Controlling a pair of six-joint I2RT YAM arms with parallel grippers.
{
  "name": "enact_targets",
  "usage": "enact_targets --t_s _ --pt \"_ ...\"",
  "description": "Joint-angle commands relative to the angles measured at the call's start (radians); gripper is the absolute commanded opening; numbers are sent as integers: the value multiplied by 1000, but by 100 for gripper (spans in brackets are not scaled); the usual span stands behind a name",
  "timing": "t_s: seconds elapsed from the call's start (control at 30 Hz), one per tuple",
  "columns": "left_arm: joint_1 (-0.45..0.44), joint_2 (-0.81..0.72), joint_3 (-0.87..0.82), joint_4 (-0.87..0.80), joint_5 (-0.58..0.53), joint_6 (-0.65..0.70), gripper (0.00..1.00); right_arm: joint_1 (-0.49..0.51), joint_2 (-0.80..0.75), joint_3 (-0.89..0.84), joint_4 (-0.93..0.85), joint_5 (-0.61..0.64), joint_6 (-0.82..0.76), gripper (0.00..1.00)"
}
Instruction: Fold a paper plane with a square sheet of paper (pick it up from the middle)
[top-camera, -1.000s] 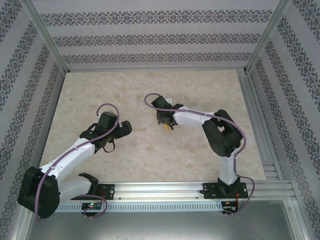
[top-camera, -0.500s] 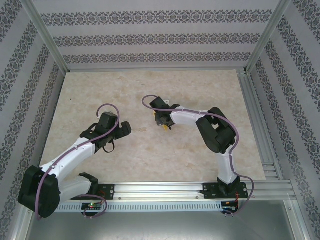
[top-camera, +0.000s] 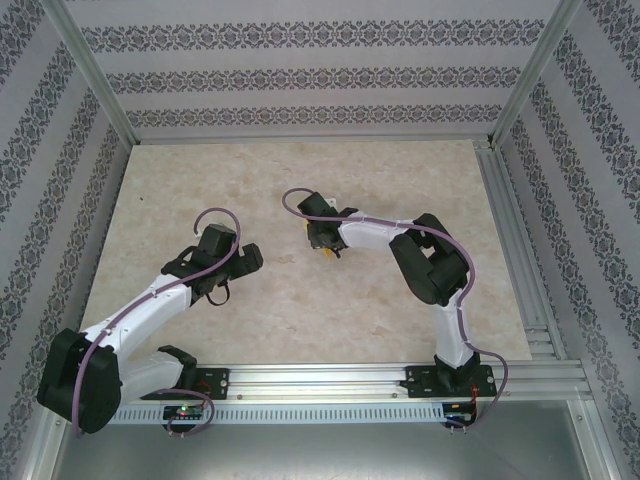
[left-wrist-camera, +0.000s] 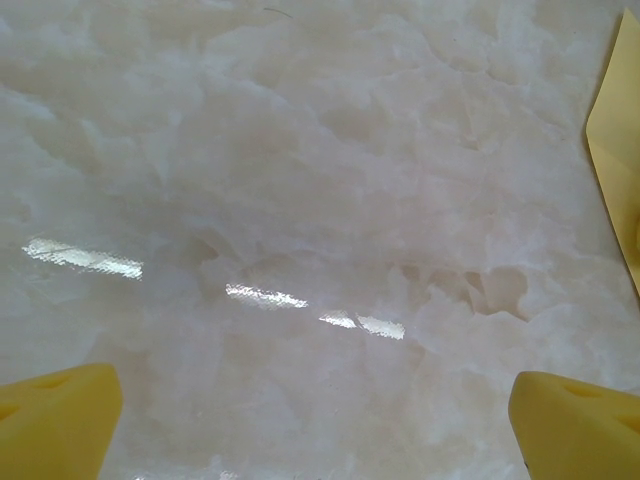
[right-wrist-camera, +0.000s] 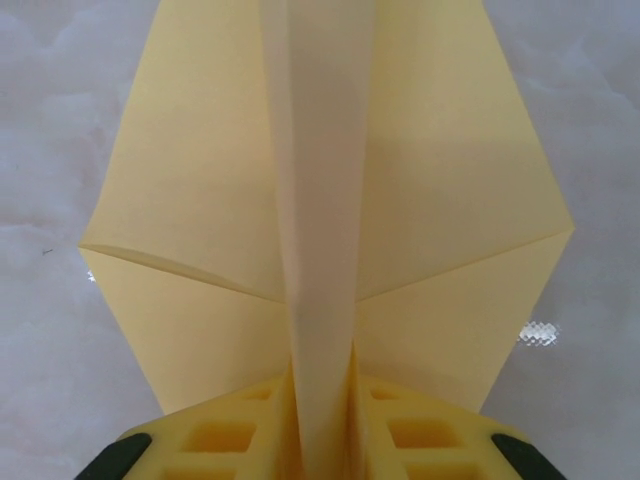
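Right pincer (right-wrist-camera: 322, 410) grasps paper plane (right-wrist-camera: 200, 170) centre ridge; left pincer (left-wrist-camera: 315, 425) released over table (left-wrist-camera: 300, 180), touching nothing.

Table top (top-camera: 300, 170): pale beige, marbled veining, glossy; in the left wrist view the same surface (left-wrist-camera: 300, 180) carries short bright glare streaks. Far wall (top-camera: 310, 75), left wall (top-camera: 40, 170) and right wall (top-camera: 600, 170): white paper with horizontal bands of dark ornamental pattern. Aluminium posts rise at the far left corner (top-camera: 95, 75) and far right corner (top-camera: 530, 70). Slotted aluminium rail (top-camera: 320, 378) runs along the near edge; a similar rail (top-camera: 510, 240) lines the right side. Grey metal sheet (top-camera: 330, 450) lies nearest.
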Motion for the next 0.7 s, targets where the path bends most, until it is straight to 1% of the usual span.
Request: enact_targets --t_s 0.0,0.1,0.2,0.3,0.37,0.43,0.6,0.67 --pt "13 1 17 -35 -21 12 100 -3 -18 39 -48 -12 8 25" --pt "13 -1 40 -51 -27 18 100 -3 -89 88 -110 -5 1 31" --pt "14 1 73 -75 -46 27 100 -7 -171 120 -155 0 2 40" --pt "14 -2 109 -94 -75 37 100 -15 -251 126 -178 18 -2 52" --pt "15 -3 140 -113 -104 52 100 -25 -311 117 -180 34 -8 63" --pt "16 -3 171 -125 -134 69 100 -35 -379 95 -168 62 -25 70" --pt "38 -4 246 -139 -231 140 100 -89 -561 0 -105 169 -96 81" --pt "60 -13 258 -115 -288 182 100 -119 -653 -84 -32 252 -135 90"
